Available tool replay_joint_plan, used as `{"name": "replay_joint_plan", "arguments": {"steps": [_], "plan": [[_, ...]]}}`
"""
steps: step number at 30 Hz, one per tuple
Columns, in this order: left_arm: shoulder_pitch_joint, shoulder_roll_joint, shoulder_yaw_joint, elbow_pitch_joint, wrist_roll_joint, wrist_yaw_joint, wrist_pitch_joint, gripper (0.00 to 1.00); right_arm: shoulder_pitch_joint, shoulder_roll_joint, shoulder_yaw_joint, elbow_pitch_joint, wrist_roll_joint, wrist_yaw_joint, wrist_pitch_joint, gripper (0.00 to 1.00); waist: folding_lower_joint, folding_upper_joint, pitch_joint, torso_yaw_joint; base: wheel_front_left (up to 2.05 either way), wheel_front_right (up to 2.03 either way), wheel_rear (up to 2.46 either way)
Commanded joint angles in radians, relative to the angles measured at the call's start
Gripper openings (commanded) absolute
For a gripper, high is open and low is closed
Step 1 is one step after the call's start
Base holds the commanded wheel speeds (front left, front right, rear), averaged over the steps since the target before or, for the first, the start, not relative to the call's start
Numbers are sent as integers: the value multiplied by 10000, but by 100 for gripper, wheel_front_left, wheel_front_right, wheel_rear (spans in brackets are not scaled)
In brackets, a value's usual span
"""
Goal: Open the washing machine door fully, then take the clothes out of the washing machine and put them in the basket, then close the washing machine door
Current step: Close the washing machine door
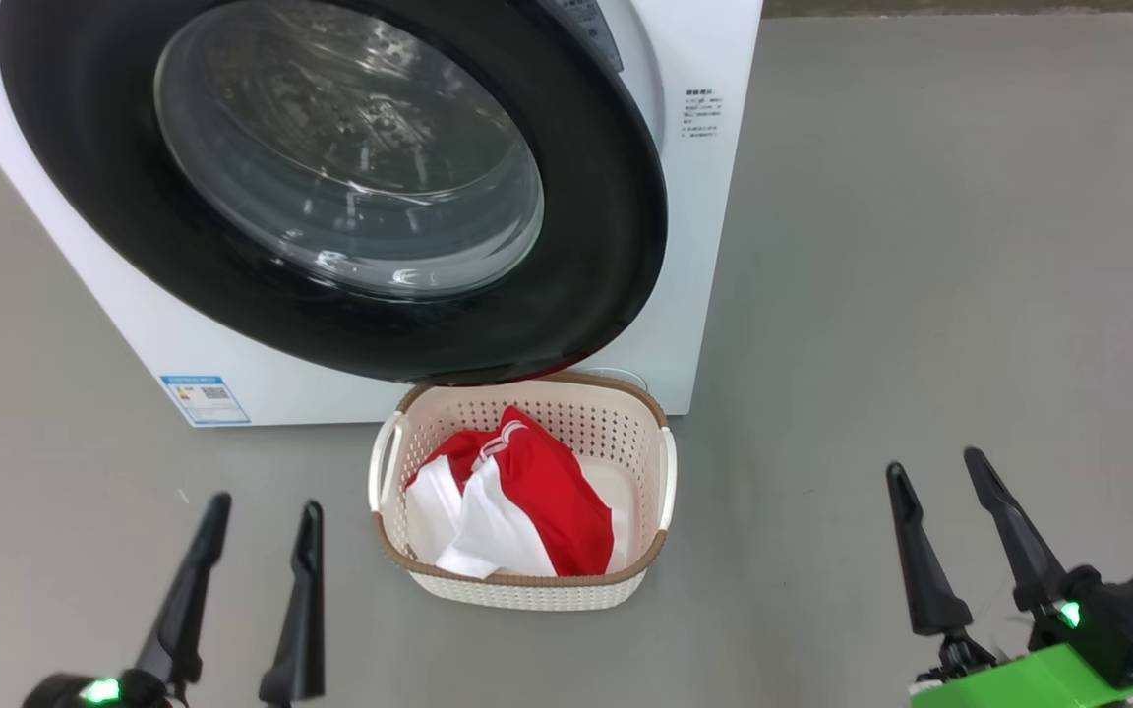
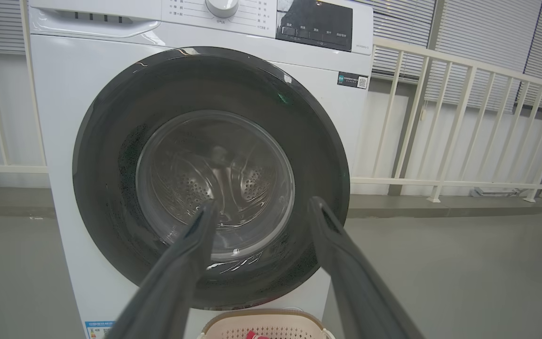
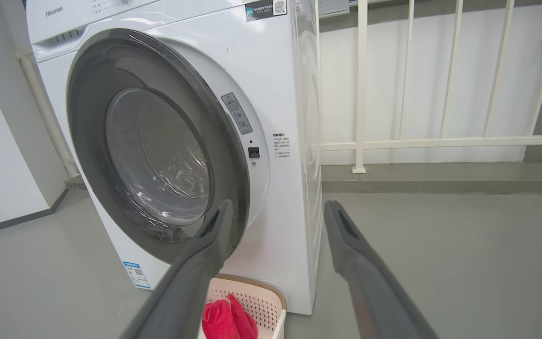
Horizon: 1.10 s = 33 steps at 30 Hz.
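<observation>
Grey floor (image 1: 921,246) meets a white railing (image 3: 440,141) standing before slatted blinds (image 2: 487,28)

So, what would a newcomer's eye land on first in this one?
The washing machine door, a glossy black ring round a bulging glass window, dominates the upper left of the head view, on the white washing machine. Just below it on the grey floor sits the basket, with bright red and white clothes inside. The left pincer and right pincer stand open and empty at the lower corners.
</observation>
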Motion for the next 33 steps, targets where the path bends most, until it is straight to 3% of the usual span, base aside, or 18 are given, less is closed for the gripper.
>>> {"name": "replay_joint_plan", "arguments": {"steps": [1, 8, 33], "plan": [[-86, -1, 381, -124, 151, -45, -48, 100, -49, -127, 141, -295, -135, 62, -65, 100, 0, 0, -23, 30, 0, 0, 0], [-10, -178, 648, 100, 466, 1, -48, 100, 175, -127, -118, -582, -876, 62, -65, 100, 0, 0, -30, 126, 0, 0, 0], [-152, -232, 291, 891, 678, 196, -49, 100, 203, -127, -247, -706, -722, 62, -65, 100, 0, 0, 66, 290, 0, 0, 0]]}}
